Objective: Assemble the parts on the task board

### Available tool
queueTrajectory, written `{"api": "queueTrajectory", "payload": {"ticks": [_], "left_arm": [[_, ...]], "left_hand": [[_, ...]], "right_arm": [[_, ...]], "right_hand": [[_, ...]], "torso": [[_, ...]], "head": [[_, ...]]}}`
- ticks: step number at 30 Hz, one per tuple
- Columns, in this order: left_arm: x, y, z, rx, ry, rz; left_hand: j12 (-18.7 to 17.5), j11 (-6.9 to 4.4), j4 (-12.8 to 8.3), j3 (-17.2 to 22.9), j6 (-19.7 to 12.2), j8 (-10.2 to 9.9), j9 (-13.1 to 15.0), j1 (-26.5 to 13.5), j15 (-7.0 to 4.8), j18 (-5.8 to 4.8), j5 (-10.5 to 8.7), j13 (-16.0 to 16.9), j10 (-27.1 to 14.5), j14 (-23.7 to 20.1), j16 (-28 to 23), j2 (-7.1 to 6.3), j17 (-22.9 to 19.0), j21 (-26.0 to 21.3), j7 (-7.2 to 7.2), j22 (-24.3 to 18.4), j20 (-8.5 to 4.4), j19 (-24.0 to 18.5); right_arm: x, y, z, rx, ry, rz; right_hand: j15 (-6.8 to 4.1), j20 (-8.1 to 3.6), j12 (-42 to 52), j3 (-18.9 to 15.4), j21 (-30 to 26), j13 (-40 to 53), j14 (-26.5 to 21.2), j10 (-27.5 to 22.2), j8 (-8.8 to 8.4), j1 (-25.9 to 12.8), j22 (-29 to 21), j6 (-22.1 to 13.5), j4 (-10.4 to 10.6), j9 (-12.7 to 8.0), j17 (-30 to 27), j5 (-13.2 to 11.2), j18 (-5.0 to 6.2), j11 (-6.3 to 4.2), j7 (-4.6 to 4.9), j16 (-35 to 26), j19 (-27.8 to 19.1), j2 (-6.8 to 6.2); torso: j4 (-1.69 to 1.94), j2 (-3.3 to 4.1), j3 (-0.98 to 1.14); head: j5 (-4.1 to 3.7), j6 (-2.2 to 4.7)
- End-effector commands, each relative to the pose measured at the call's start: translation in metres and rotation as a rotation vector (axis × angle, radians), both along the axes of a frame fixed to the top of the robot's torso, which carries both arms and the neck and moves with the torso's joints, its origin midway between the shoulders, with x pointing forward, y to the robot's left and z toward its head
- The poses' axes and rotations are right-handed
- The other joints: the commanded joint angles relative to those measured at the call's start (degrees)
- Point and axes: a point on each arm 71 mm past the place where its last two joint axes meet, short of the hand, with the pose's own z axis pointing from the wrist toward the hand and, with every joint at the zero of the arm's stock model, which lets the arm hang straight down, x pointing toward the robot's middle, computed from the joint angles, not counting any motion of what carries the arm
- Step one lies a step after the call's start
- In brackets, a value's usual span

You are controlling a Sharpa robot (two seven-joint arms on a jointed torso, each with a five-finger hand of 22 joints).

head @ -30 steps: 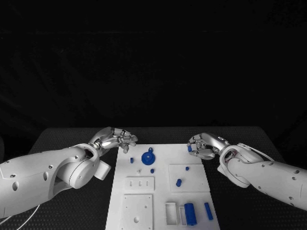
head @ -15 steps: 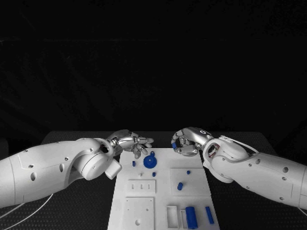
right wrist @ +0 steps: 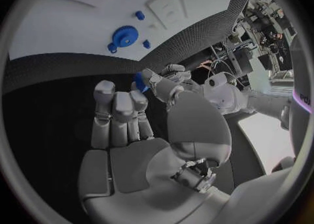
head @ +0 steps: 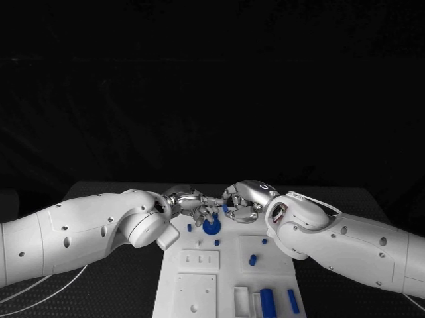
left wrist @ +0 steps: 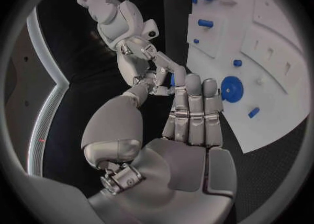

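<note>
Both hands meet above the white board's (head: 198, 278) far end; the right hand (head: 242, 200) pinches one small blue part (right wrist: 140, 82) between them.

Black table (head: 107, 189) with woven-looking surface, white task board (head: 198, 281) lying flat at its middle

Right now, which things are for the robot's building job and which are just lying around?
For the job: task board, blue gear, small blue part between left hand and right hand, blue blocks.
Just lying about: black table, white cables.
</note>
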Motion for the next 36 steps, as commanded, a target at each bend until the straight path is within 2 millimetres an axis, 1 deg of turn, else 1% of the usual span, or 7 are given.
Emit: {"api": "queueTrajectory", "payload": {"ticks": [1,6,11,24,27,34,36], "left_arm": [[0.000,-0.002,0.000,0.036,-0.007,0.006],[0.000,-0.003,-0.001,0.047,-0.005,0.002],[0.000,-0.003,-0.001,0.054,-0.008,0.002],[0.002,0.000,-0.001,0.056,-0.009,0.011],[0.001,-0.002,-0.001,0.054,-0.005,-0.005],[0.000,-0.003,-0.001,0.049,-0.002,-0.011],[0.000,-0.003,-0.001,0.048,-0.002,-0.013]], "left_hand": [[0.3,0.06,0.5,0.0,-0.3,-0.2,0.0,0.1,0.08,-0.89,-0.24,0.2,-0.2,-0.4,0.4,-0.66,0.0,0.2,0.01,0.1,-2.88,0.3],[0.4,0.07,0.9,0.1,-0.2,-0.2,0.0,0.1,0.09,-0.91,-0.24,0.3,-0.4,-0.5,0.4,-0.84,0.0,0.3,0.01,0.1,-2.88,0.2],[0.5,0.06,1.1,0.1,-0.1,-0.1,0.0,0.1,0.09,-0.91,-0.24,0.5,-0.5,-0.5,0.5,-0.90,-0.1,0.3,0.00,0.1,-2.89,0.2],[0.7,0.08,1.0,0.1,-0.1,-0.2,-0.1,1.1,0.10,-0.94,-0.24,1.0,-0.8,-0.6,0.6,-0.13,-0.2,0.5,0.02,0.1,-2.90,0.1],[0.7,0.08,0.9,0.0,-0.1,-0.1,-0.1,1.2,0.10,-0.95,-0.24,1.1,-0.9,-0.6,0.7,0.05,-0.2,0.5,0.02,0.1,-2.90,0.0],[0.9,0.05,0.4,-0.3,0.1,-0.1,-0.1,2.0,0.09,-0.97,-0.22,1.4,-1.0,-0.7,0.8,0.83,-0.3,0.6,-0.02,0.2,-2.90,-0.1],[1.0,0.03,0.1,-0.4,0.2,-0.1,-0.1,2.4,0.07,-0.97,-0.21,1.6,-1.1,-0.7,0.9,1.09,-0.3,0.7,-0.04,0.2,-2.91,-0.2]], "right_arm": [[-0.001,0.004,-0.001,-0.028,-0.004,0.006],[-0.003,0.008,0.000,-0.023,-0.007,0.017],[-0.006,0.012,0.001,-0.021,-0.008,0.029],[-0.009,0.018,0.002,-0.019,-0.004,0.047],[-0.010,0.020,0.002,-0.017,-0.004,0.052],[-0.009,0.024,0.001,-0.021,0.000,0.055],[-0.009,0.025,0.001,-0.021,0.001,0.057]], "right_hand": [[-0.42,-0.04,0.2,0.2,0.2,0.0,0.2,-0.4,0.11,-0.2,0.7,8.6,0.0,0.1,0.0,-0.2,3.07,-0.67,-0.54,0.3,0.5,-0.22],[-0.42,-0.04,0.2,0.3,0.2,0.0,0.2,-0.4,0.10,-0.3,0.7,8.6,0.0,0.1,0.0,-0.2,3.07,-0.67,-0.54,0.3,0.5,-0.23],[-0.42,-0.03,0.2,0.4,0.2,0.0,0.2,-0.4,0.09,-0.3,0.7,8.6,0.0,0.1,0.0,-0.2,3.07,-0.67,-0.54,0.3,0.5,-0.24],[-0.42,-0.01,0.2,0.5,0.2,0.0,0.2,-0.4,0.08,-0.3,0.7,8.6,0.0,0.1,0.0,-0.2,3.07,-0.67,-0.54,0.3,0.5,-0.27],[-0.42,-0.01,0.2,0.5,0.2,0.0,0.2,-0.3,0.08,-0.3,0.7,8.6,0.0,0.1,0.0,-0.2,3.07,-0.67,-0.54,0.2,0.5,-0.27],[-0.43,0.00,0.1,0.5,0.2,0.0,0.2,-0.3,0.07,-0.3,0.7,8.6,0.0,0.1,0.0,-0.2,3.07,-0.67,-0.54,0.2,0.5,-0.28],[-0.43,0.00,0.1,0.5,0.2,0.0,0.2,-0.3,0.07,-0.3,0.7,8.6,0.0,0.1,0.0,-0.2,3.07,-0.67,-0.54,0.2,0.5,-0.28]], "torso": [[0.02,0.05,-0.01],[-0.01,0.05,0.05],[-0.02,0.07,0.03],[-0.04,0.04,-0.05],[-0.02,0.04,-0.02],[-0.04,0.05,-0.11],[-0.03,0.06,-0.07]], "head": [[-0.04,-0.07],[0.12,-0.25],[0.18,-0.36],[0.12,-0.42],[0.10,-0.48],[0.10,-0.64],[0.07,-0.71]]}}
